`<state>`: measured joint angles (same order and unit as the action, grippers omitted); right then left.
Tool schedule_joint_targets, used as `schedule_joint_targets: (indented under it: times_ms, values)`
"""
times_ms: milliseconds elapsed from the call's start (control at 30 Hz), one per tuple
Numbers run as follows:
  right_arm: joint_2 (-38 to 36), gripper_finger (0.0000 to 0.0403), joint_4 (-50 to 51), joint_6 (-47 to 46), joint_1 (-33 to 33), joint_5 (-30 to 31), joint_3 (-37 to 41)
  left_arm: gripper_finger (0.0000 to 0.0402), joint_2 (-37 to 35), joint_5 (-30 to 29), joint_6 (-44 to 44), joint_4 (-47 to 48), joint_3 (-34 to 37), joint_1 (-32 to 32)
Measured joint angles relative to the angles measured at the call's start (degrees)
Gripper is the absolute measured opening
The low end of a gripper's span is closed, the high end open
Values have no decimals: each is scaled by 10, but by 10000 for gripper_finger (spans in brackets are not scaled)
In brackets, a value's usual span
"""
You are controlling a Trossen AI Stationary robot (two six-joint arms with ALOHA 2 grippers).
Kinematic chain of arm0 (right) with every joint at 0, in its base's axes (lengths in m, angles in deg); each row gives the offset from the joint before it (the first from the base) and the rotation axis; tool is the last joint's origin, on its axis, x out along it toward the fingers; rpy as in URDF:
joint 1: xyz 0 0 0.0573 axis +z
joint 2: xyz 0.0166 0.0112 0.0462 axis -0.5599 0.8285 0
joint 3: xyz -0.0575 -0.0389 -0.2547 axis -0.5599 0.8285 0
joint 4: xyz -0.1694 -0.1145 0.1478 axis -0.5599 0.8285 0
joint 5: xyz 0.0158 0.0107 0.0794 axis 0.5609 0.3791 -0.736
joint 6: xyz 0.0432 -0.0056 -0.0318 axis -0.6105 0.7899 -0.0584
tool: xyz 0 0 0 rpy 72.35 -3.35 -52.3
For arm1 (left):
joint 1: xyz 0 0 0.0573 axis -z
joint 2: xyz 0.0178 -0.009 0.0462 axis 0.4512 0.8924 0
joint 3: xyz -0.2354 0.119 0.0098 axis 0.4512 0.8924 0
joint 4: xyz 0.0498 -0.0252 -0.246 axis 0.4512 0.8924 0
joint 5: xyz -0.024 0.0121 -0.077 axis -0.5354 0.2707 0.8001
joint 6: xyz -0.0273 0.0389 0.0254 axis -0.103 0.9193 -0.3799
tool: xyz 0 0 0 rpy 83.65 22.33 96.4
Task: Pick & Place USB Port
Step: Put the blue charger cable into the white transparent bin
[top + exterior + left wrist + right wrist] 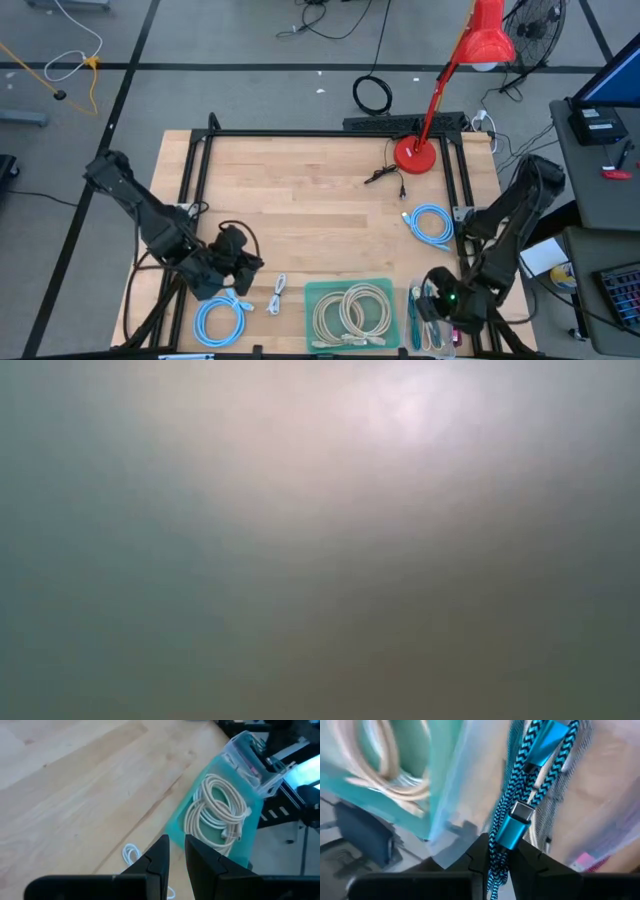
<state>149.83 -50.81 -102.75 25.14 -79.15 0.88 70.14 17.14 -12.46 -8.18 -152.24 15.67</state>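
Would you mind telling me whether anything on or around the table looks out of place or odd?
Yes: the low view shows only a featureless haze, so it tells nothing. On the table, a small black cable lies loose beside the red lamp, apart from the coiled ones. The right gripper pinches a blue braided cable.

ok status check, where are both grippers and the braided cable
Right gripper shut on blue-black braided USB cable, over clear plastic bin. Left gripper nearly shut, empty. Nothing blocking.
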Motion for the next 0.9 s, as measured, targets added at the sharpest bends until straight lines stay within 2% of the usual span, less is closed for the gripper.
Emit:
schedule_joint_targets:
  times_ms: [267,467,633,900]
  values:
    - [59,41,-33,-4,1,-60,0,63,24,1,-18,-1,0,12]
    - [83,40,24,-18,0,-162,0,63,24,5,-16,-2,0,15]
    - [85,45,38,-21,-4,-162,0,63,24,5,-14,-1,0,15]
    - [85,90,39,-17,-7,-167,0,63,24,5,-5,2,0,14]
